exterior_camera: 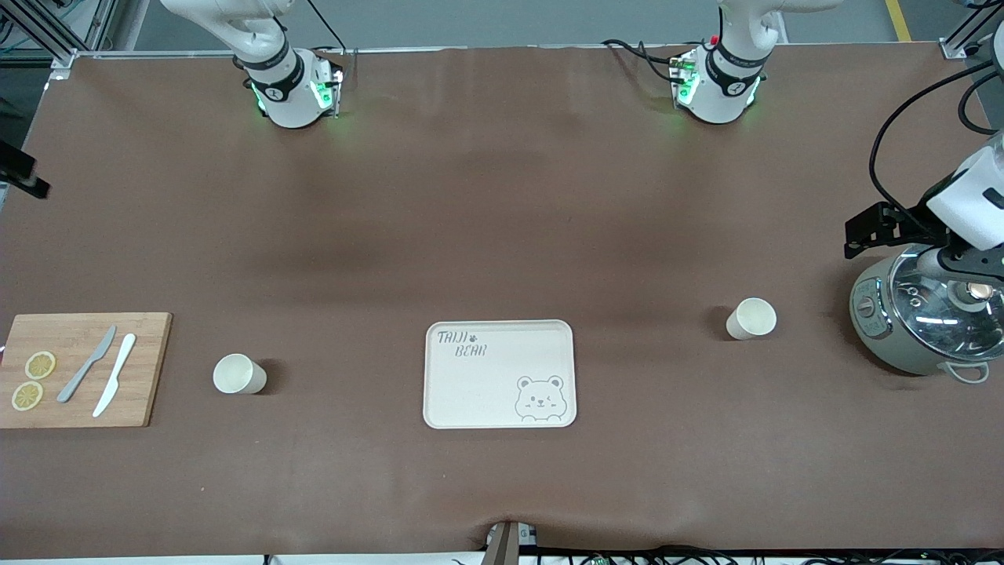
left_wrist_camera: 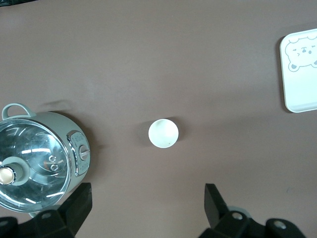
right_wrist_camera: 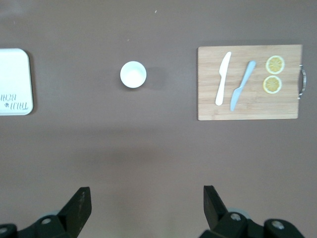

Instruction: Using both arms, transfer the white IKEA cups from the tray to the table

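Note:
Two white IKEA cups stand upright on the brown table. One cup (exterior_camera: 239, 374) (right_wrist_camera: 133, 74) is between the cutting board and the bear-printed tray (exterior_camera: 500, 408), toward the right arm's end. The other cup (exterior_camera: 751, 318) (left_wrist_camera: 163, 133) stands between the tray and the grey pot, toward the left arm's end. My left gripper (left_wrist_camera: 148, 198) hangs high over the table beside the pot, open and empty. My right gripper (right_wrist_camera: 147, 198) is also high over bare table, open with nothing in it. The right gripper is mostly out of the front view.
A grey pot with a glass lid (exterior_camera: 925, 314) (left_wrist_camera: 34, 163) sits at the left arm's end, under the left arm's wrist (exterior_camera: 969, 196). A wooden cutting board (exterior_camera: 149, 353) (right_wrist_camera: 247, 109) holds two knives and two lemon slices at the right arm's end.

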Controlling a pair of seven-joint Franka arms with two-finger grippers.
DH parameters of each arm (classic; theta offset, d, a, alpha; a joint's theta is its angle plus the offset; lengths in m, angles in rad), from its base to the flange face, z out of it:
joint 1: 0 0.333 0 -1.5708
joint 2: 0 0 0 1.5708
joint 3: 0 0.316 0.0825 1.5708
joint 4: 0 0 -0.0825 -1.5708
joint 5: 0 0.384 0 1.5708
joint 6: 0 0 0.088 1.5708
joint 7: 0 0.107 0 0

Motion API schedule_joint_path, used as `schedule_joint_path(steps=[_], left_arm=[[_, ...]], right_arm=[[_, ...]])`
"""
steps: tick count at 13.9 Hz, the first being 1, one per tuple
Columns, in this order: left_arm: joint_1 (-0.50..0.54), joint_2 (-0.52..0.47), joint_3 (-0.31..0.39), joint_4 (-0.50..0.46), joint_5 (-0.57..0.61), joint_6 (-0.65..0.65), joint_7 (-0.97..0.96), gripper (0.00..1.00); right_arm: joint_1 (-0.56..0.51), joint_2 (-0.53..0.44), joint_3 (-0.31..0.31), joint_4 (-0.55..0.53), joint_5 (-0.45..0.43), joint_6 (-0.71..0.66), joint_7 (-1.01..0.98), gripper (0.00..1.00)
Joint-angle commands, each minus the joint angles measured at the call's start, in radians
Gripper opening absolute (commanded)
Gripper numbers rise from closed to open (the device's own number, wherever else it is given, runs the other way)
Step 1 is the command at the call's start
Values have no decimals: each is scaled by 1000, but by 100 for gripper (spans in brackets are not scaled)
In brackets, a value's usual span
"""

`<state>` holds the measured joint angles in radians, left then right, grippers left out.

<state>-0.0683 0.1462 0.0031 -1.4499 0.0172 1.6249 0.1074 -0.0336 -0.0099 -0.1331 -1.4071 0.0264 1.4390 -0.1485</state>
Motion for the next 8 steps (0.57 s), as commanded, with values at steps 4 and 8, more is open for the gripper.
schedule_joint_path(steps=[4,8], left_arm=[[7,0,-8,-1,1,12,-6,100],[9,0,-8,-3,1,12,-6,100]], right_arm=[[85,-2,44,-4,-9,-6,226,100],[103,24,43,-9,-74,4,144,100]])
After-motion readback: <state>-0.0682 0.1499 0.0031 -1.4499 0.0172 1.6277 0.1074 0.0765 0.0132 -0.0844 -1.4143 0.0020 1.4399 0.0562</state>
